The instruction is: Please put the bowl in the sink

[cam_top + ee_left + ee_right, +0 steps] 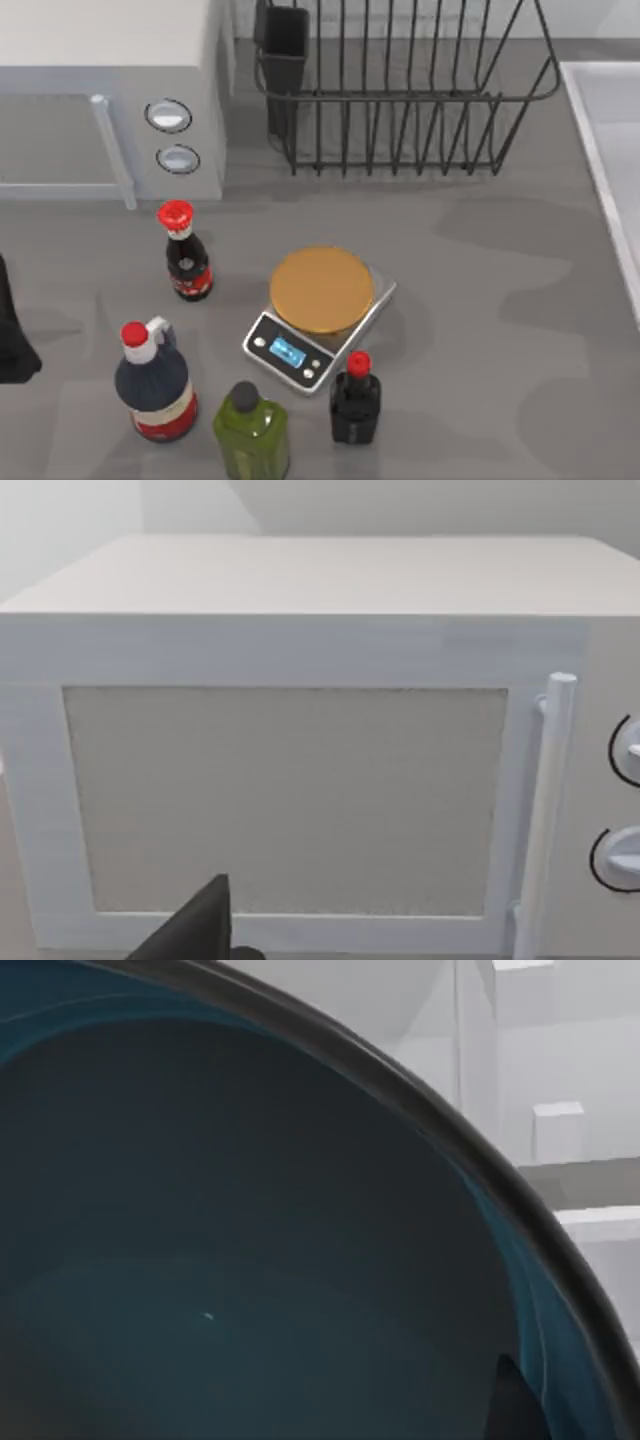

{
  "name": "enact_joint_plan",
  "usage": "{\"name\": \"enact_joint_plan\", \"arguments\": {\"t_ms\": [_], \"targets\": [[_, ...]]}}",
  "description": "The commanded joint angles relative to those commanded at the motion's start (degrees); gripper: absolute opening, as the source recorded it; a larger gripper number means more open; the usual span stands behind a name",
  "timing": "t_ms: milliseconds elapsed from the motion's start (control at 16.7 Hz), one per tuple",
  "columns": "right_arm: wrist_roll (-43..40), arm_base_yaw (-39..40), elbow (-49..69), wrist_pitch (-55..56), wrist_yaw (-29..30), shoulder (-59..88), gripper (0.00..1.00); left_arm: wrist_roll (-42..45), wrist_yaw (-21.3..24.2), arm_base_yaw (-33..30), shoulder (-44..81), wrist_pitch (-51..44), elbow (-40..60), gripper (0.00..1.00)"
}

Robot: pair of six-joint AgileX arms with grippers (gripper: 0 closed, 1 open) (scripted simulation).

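One arm is at work. The right gripper shows as a dark wedge low against the bowl, whose blue glazed inside sits very close under the right wrist camera. Grip state: cannot tell, clamped or released. Judged from that closeness, the bowl is probably being carried by its rim.

Left arm parked at the table's 9 o'clock edge, its wrist camera facing the microwave; left gripper state cannot tell.

Top view layout: sink at the 3 o'clock edge, partly in frame, pale with a raised rim. Dish rack at 12 to 1 o'clock, near the sink's rim. Scale at centre, bottles around it from 6 to 9 o'clock.

Step in hand, as I judge it: carry and lower into the basin.
- Keep the bowl level; a rim hold on glaze can slip.
- Pass over the raised rim, clear of the rack wires.
- Lower well inside the basin before letting go.
- Withdraw straight up.
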Motion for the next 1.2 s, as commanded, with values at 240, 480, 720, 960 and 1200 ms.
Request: {"name": "enact_joint_plan", "arguments": {"t_ms": [240,480,720,960,1200], "targets": [[-1.2,-4.8,-1.9,9.9,-0.8,-3.2,0.0,0.0,0.0,0.0,0.0,0.0,0.0,1.0],[-1.4,-5.9,-2.0,12.3,-0.9,-3.9,0.0,0.0,0.0,0.0,0.0,0.0,0.0,1.0],[-1.3,-5.6,-1.8,12.3,-0.8,-3.5,0.0,0.0,0.0,0.0,0.0,0.0,0.0,1.0],[-1.3,-5.8,-2.5,18.7,-1.0,2.7,0.0,0.0,0.0,0.0,0.0,0.0,0.0,1.0],[-1.5,-6.2,-4.3,34.2,-1.0,16.3,0.0,0.0,0.0,0.0,0.0,0.0,0.0,1.0]]}}
